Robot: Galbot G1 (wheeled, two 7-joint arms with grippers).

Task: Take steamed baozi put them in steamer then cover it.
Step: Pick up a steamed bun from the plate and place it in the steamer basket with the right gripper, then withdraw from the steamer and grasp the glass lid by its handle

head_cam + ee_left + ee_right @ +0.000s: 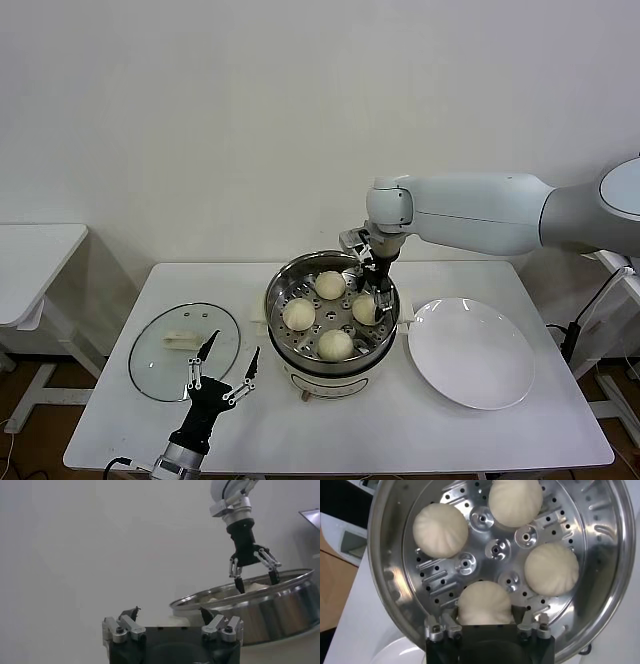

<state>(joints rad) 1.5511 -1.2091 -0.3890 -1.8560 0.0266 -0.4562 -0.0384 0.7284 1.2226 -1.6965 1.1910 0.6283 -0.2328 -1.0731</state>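
Note:
The steel steamer (275,300) stands mid-table on its white base, open. Four cream baozi lie on its perforated tray: far (330,285), left (298,313), near (335,344) and right (365,310). My right gripper (372,298) hangs inside the pot rim over the right baozi. In the right wrist view (487,615) its open fingers stand on either side of that bun (485,605), which rests on the tray (492,547). The glass cover (160,365) with its white handle (190,340) lies flat at the left. My left gripper (235,343) is open and empty by the cover's near-right edge.
An empty white plate (470,355) lies right of the steamer, close to its side handle. The left wrist view shows my left gripper (168,611), the steamer rim (280,605) and the right gripper (256,582) above it. A second white table (30,260) stands at the far left.

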